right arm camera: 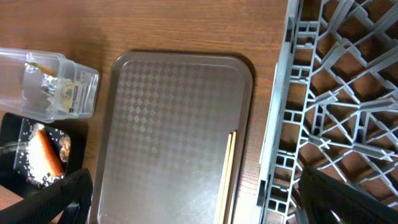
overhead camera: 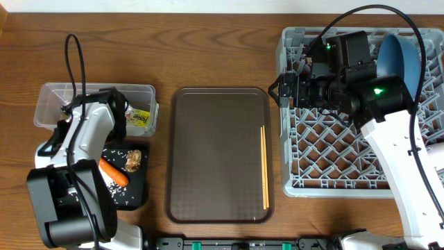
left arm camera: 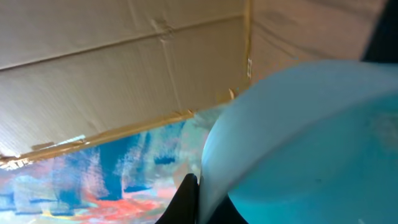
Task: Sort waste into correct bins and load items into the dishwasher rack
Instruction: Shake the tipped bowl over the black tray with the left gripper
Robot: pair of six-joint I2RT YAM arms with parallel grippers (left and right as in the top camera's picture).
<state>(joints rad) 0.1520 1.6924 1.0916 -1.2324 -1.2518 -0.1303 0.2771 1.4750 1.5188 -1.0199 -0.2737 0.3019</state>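
Near right tool, chopsticks on brown tray

You are looking at a wood-grain table, a brown tray wearing a fine diamond texture, a matt grey plastic rack, a clear glossy tub, chopsticks seemingly of wood.

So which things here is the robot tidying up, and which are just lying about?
Part of the job: carrot, brown food scrap and rice grains in the black tray; wrapper in the clear tub; chopsticks; blue plate in the dishwasher rack.
Just lying about: brown serving tray under the chopsticks; wooden table.
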